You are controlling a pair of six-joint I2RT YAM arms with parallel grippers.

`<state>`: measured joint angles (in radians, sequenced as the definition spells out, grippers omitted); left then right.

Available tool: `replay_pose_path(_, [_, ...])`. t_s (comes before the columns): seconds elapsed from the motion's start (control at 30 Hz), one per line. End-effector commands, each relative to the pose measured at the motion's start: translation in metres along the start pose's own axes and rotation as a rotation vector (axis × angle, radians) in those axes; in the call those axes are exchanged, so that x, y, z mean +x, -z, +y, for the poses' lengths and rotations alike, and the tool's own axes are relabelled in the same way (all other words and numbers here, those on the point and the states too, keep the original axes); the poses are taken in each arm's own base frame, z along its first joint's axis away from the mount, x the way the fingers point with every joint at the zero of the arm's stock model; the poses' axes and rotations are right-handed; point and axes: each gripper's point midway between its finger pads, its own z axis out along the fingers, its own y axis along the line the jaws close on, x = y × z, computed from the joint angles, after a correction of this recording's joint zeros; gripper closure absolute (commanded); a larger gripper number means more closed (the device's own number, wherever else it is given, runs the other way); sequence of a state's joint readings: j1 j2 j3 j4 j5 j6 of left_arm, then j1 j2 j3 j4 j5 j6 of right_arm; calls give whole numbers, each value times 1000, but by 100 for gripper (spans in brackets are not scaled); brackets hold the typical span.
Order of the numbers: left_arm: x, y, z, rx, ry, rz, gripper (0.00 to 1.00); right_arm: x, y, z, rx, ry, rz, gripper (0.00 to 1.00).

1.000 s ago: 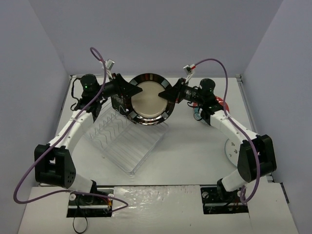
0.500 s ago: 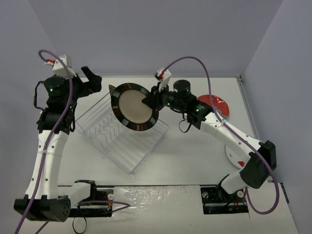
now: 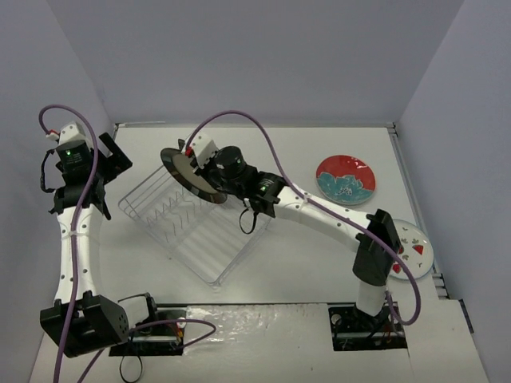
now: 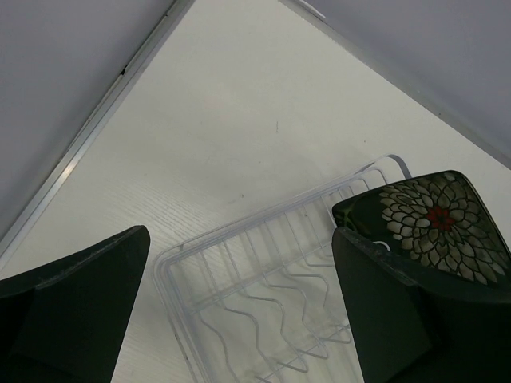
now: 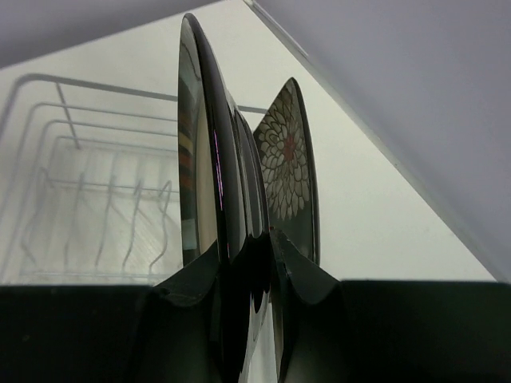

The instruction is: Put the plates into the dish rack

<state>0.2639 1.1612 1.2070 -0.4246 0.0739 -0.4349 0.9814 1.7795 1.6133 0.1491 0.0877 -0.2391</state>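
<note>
My right gripper [image 3: 209, 180] is shut on the rim of the round beige plate with the black striped rim [image 3: 185, 174]. It holds the plate on edge over the far end of the wire dish rack [image 3: 200, 231]. In the right wrist view the plate [image 5: 198, 159] stands between my fingers [image 5: 192, 279], with the square black floral plate [image 5: 286, 159] upright just behind it. My left gripper [image 3: 112, 155] is open and empty, left of the rack. Its view shows the rack [image 4: 263, 279] and the floral plate [image 4: 427, 211] at the rack's far corner.
The red-and-teal floral plate [image 3: 346, 179] lies flat on the table at the right. The smaller white plate with red triangles [image 3: 411, 246] lies near the right edge, beside the right arm's elbow. Grey walls close in the table.
The right arm has carried the beige plate left and turned it on edge over the rack's far end. The left gripper let go of it and drew back to the left.
</note>
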Motion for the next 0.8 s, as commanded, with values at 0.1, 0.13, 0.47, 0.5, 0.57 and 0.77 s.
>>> replay_pose_path(0.1, [-28, 13, -1, 15, 24, -104, 3, -96, 0, -53, 272, 32, -269, 100])
replay_pose_path(0.13, [-27, 13, -1, 18, 25, -103, 3, -96, -2, -53, 270, 34, -271, 100])
replay_pose_path(0.47, [-25, 9, -1, 28, 24, -99, 3, -93, -19, -50, 271, 38, -267, 100])
replay_pose_path(0.5, [-24, 9, 0, 28, 25, -99, 3, -94, -18, -50, 270, 29, -273, 100])
replay_pose_path(0.57, [-24, 8, 0, 30, 26, -97, 3, -95, -18, -51, 276, 16, -280, 100])
replay_pose_path(0.77, [-23, 7, -1, 36, 24, -93, 3, -91, -26, -60, 306, 8, -267, 100])
